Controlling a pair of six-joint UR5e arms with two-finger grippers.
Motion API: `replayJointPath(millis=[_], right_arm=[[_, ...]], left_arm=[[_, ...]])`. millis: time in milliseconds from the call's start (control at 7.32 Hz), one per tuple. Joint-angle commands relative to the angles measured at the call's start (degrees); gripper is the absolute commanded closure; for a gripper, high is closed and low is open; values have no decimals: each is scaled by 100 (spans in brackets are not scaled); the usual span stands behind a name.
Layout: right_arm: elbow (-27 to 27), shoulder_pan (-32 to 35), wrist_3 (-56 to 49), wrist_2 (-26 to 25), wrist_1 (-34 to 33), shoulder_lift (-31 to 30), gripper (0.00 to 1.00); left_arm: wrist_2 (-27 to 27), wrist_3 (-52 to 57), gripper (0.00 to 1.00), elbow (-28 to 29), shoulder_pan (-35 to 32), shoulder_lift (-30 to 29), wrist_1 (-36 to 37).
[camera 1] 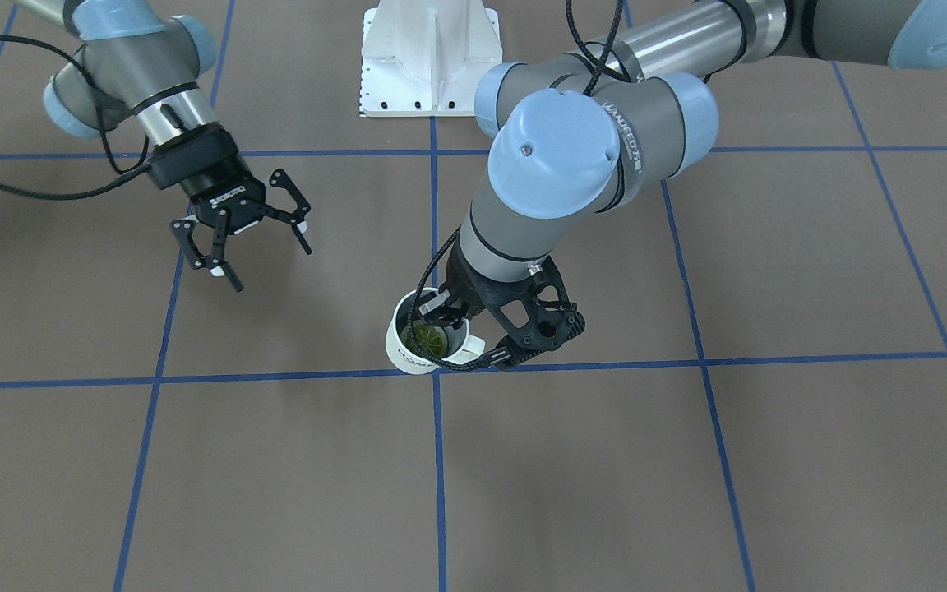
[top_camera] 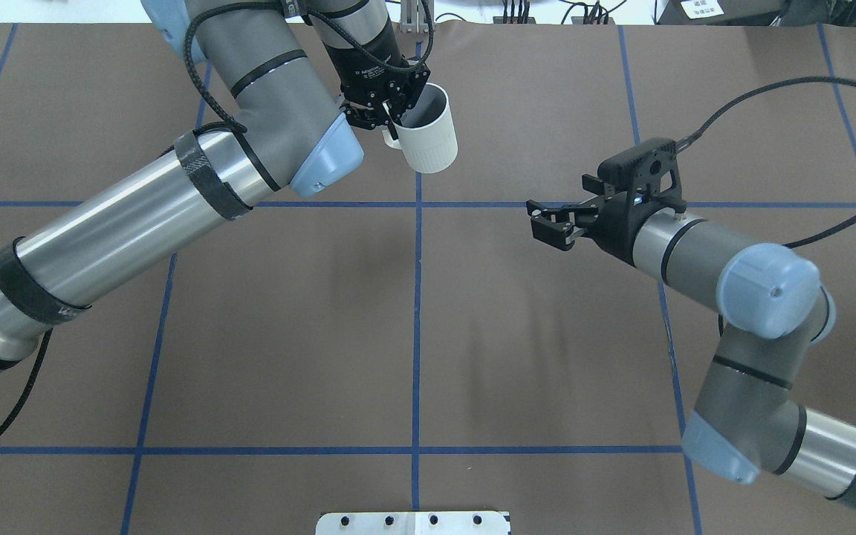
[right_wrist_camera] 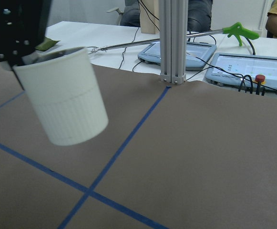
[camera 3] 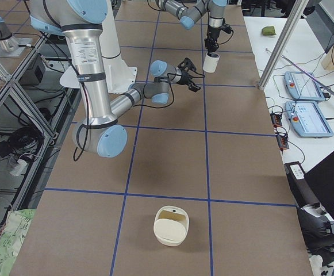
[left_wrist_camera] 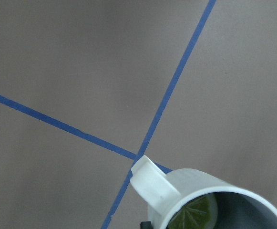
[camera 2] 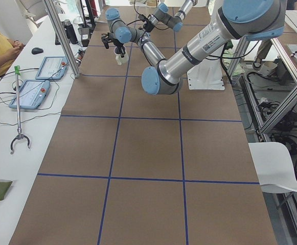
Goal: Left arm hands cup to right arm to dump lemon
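My left gripper [top_camera: 391,121] is shut on the rim of the off-white cup [top_camera: 428,134], beside its handle, and holds it tilted above the table at the far centre. In the front view the cup [camera 1: 408,349] shows the yellow-green lemon [camera 1: 431,337] inside it. The left wrist view shows the cup's handle [left_wrist_camera: 152,183] and the lemon [left_wrist_camera: 193,214] low in the frame. My right gripper [top_camera: 545,225] is open and empty, to the cup's right and nearer the robot. It also shows in the front view [camera 1: 272,267]. The right wrist view faces the cup [right_wrist_camera: 64,102].
The white robot base plate [camera 1: 431,57] is at the table's near edge. A white bowl-like container [camera 3: 171,226] lies on the table toward the right end. An aluminium post [right_wrist_camera: 173,43], tablets [right_wrist_camera: 176,47] and a grabber tool stand beyond the far edge.
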Motion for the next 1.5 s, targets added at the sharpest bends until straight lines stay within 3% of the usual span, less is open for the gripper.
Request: replayJointPath(millis=[0,410,1366], right_arm=[[-132,-1067,-23,-1705,41,408,2],[-544,-1404,3,-2464,50,742,2],[-932,-1414,3,-2819,50,1060,2]], left_arm=[[-6,0,100,25,6,-19,28],[-6,0,100,-71,68,-71,457],[2,-27,100,-493,604,-54,951]])
